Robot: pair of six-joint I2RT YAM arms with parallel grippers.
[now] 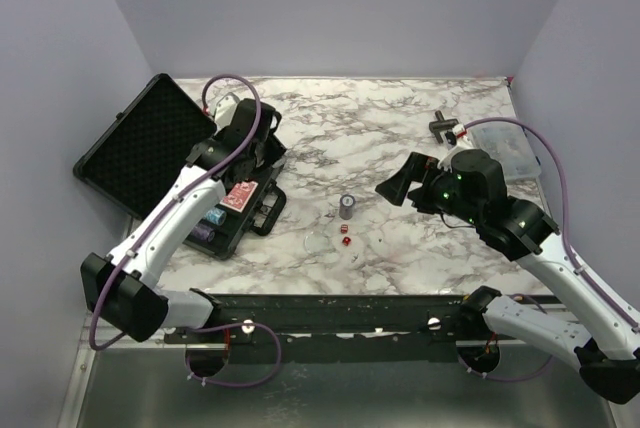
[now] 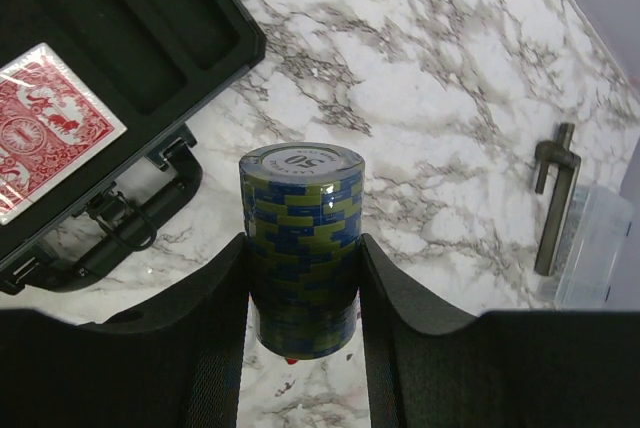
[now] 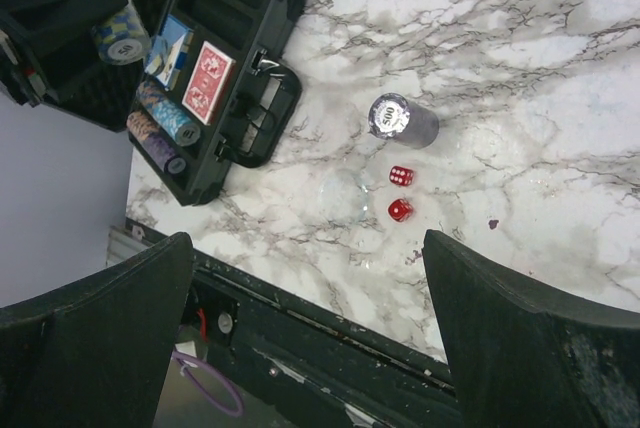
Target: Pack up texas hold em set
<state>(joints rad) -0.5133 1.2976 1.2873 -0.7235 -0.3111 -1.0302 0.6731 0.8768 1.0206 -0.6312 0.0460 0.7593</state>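
Left gripper (image 2: 302, 243) is clamped on a tall stack of blue-and-green chips (image 2: 300, 198), one finger pressed to each side, the top chip marked 50. The stack is held off the table by the handle side of the black case (image 1: 135, 143). That case lies open at the left of the marble table (image 1: 380, 138), its bumpy foam lid tipped back toward the wall. In its tray lie a red card deck (image 3: 207, 80), a blue deck (image 3: 172, 48) beside it, and two chip stacks (image 3: 165, 116) on their sides at the near end.

Toward the middle of the table a grey chip stack (image 3: 400, 120) stands upright and alone — just in front of it are two red dice (image 3: 401, 193), close together but not touching. Right gripper (image 3: 305, 238) hovers to the right of these with its fingers spread wide and nothing between them. Behind it, near the far right corner, a dark T-shaped clamp (image 1: 441, 125) lies just beside a clear plastic box (image 1: 500, 148).
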